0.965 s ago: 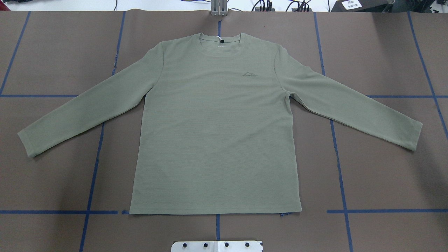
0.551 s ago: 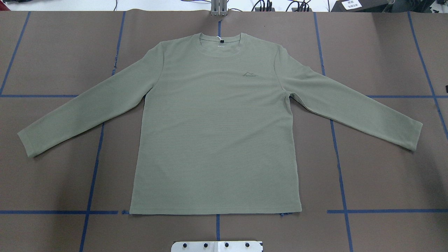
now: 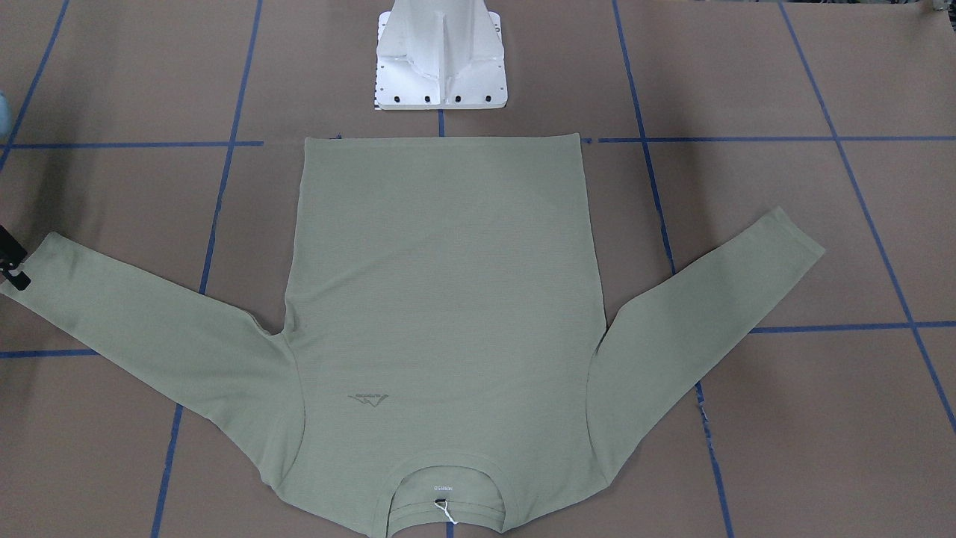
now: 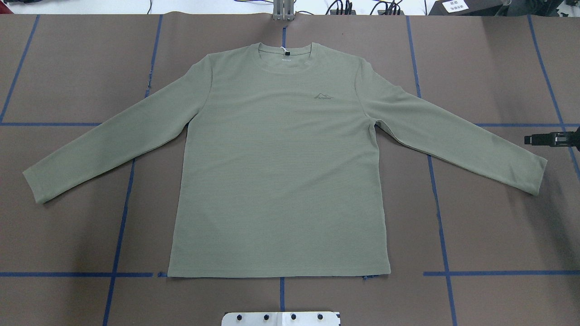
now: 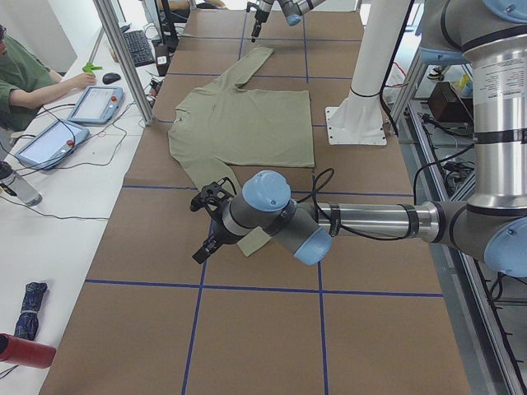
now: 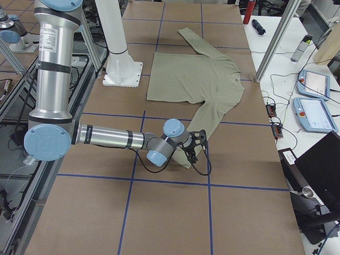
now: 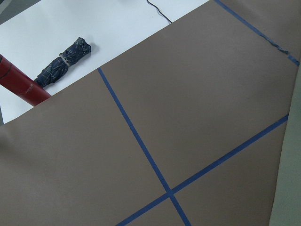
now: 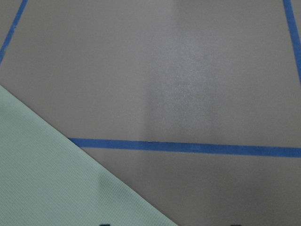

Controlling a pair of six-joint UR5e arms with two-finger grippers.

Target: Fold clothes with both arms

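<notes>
Right gripper [image 4: 527,139]: enters level from the right edge of the overhead view, tips pointing toward the shirt. Its fingers [image 3: 18,282] stand apart. It hangs just beside the right cuff [image 4: 537,177], on the side away from the robot. Whether it touches the cloth cannot be judged. Right wrist view: the sleeve edge fills the lower left corner, and the rest is brown paper with three tape lines.

Left gripper [image 5: 202,229]: seen only from the table's end, on the near arm, high over the paper. Fingers apart or together: cannot tell. Left wrist view: paper, a tape cross, and a thin green strip at the right edge.

Shirt [image 4: 278,172]: flat, face up, mid-table, unfolded. The collar [image 4: 285,56] points away from the robot, and the hem lies near the pedestal [image 3: 442,56]. Both sleeves spread sideways, slanting toward the hem end. The logo [image 4: 322,95] is on the chest, and a white string sits at the neck label [image 4: 283,49].

Table [image 4: 498,226]: brown paper with a grid of blue tape [image 4: 437,208].

Side bench: a folded umbrella [image 7: 63,62], a red tube [image 7: 19,87], two pendants [image 5: 95,105] and a seated person [image 5: 25,74].
</notes>
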